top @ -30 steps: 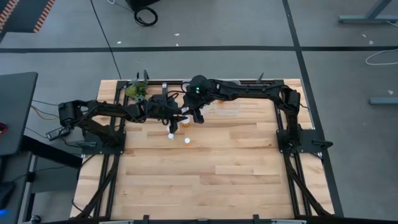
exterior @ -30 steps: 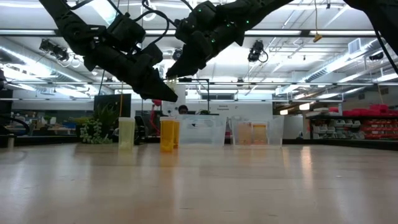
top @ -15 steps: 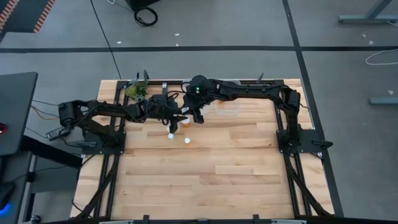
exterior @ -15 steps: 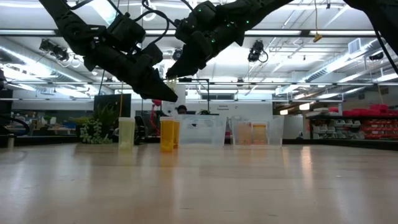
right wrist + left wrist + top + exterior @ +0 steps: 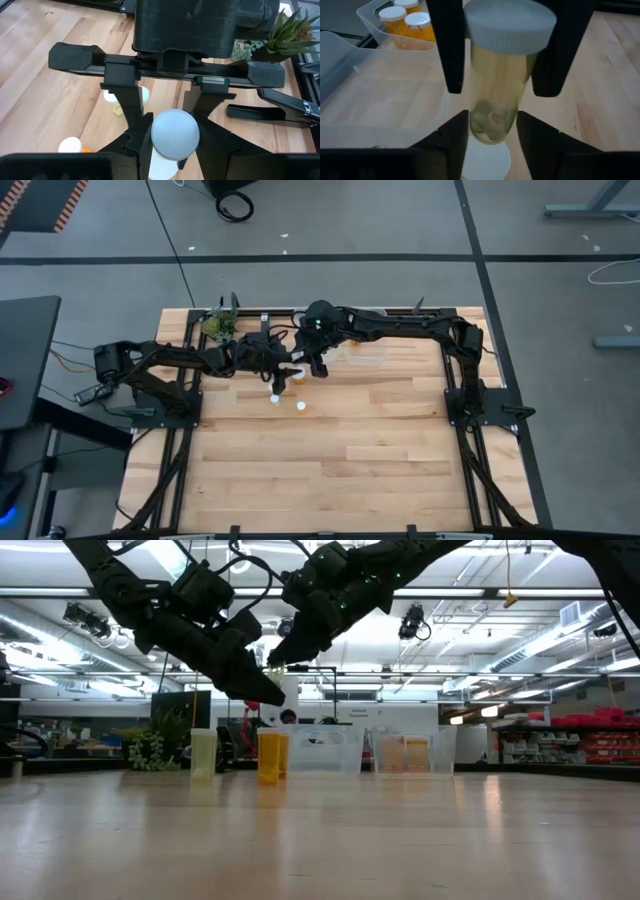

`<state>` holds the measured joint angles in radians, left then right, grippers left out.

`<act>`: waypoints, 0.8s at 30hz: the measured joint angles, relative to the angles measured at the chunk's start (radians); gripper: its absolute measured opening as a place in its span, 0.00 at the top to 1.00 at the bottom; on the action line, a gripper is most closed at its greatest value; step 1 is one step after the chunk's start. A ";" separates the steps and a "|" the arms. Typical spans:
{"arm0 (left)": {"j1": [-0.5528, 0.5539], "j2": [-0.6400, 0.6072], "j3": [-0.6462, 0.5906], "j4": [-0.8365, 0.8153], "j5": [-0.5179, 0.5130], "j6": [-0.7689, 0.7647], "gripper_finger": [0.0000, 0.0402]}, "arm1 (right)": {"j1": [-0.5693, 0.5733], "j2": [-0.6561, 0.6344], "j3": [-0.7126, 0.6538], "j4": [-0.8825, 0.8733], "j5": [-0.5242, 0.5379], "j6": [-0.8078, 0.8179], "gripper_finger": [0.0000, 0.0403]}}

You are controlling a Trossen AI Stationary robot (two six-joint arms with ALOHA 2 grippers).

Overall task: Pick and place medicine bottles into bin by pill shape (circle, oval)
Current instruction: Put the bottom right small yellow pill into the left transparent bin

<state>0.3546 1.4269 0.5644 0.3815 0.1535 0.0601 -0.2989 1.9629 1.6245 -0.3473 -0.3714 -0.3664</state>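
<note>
Right gripper (image 5: 167,155) clamps a white-capped pill bottle (image 5: 174,134) at the table's (image 5: 380,450) twelve o'clock; left gripper (image 5: 492,132) straddles it, fingers apart.

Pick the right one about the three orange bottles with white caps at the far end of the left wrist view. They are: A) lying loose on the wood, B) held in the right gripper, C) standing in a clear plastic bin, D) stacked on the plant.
C: in the left wrist view the three orange bottles stand upright, caps up, inside the walls of a clear plastic bin.
</note>
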 joint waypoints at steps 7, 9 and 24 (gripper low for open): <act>0.000 0.000 0.000 -0.001 -0.003 0.000 0.38 | 0.000 0.000 0.000 0.000 0.000 0.000 0.66; 0.000 0.000 0.000 -0.009 -0.003 0.000 0.35 | 0.000 0.000 0.000 0.000 0.000 0.000 0.66; 0.032 0.000 0.000 -0.045 -0.030 0.003 0.35 | -0.014 0.000 0.000 -0.010 0.004 0.000 0.66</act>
<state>0.3861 1.4265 0.5644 0.3367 0.1238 0.0631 -0.3134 1.9629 1.6245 -0.3578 -0.3676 -0.3660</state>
